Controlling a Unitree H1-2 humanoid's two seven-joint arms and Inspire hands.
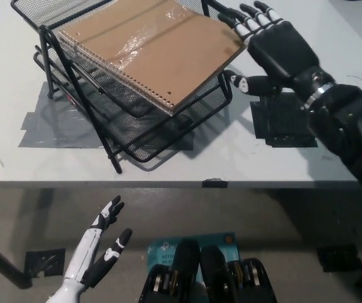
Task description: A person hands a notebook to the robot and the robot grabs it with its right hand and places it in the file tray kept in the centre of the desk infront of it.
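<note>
- A lab or test room set up like an office.
- A plain white worktop [332, 170] carries a black mesh file tray [137, 136] holding a spiral notebook [149, 47].
- Grey tape patches [58, 123] mark the worktop beside the tray, and a darker patch [282, 123] lies to its right.
- More tape [42, 262] is stuck on the grey floor [282, 221].
</note>
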